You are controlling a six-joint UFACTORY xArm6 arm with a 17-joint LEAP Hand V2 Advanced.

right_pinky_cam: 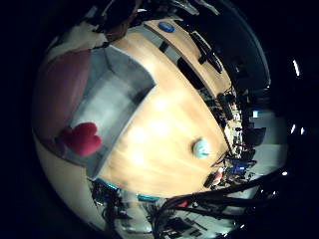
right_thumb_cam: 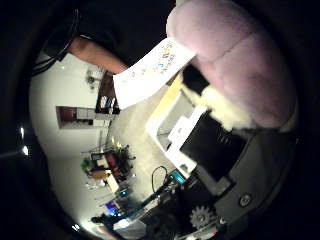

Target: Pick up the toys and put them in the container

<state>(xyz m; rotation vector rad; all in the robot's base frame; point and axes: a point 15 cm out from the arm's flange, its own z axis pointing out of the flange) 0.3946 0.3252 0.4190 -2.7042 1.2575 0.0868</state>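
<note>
Pink plush toy (right_thumb_cam: 240, 60) is held close against the palm, gripped by the fingers (right_thumb_cam: 210, 145) of the hand (right_thumb_cam: 220, 175). Below them lies the grey container (right_pinky_cam: 117, 94); a teal toy (right_pinky_cam: 201, 148) sits apart on the wooden table (right_pinky_cam: 159, 149).

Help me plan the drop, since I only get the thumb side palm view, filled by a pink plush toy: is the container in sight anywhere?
Observer: Yes, the little finger side view shows a grey container on the wooden table, beside the pink plush toy.
Operator: Anything in it already?
Observer: No toy is seen in it.
Operator: Any toys left out?
Observer: One small teal toy sits on the table, apart from the container.
</note>
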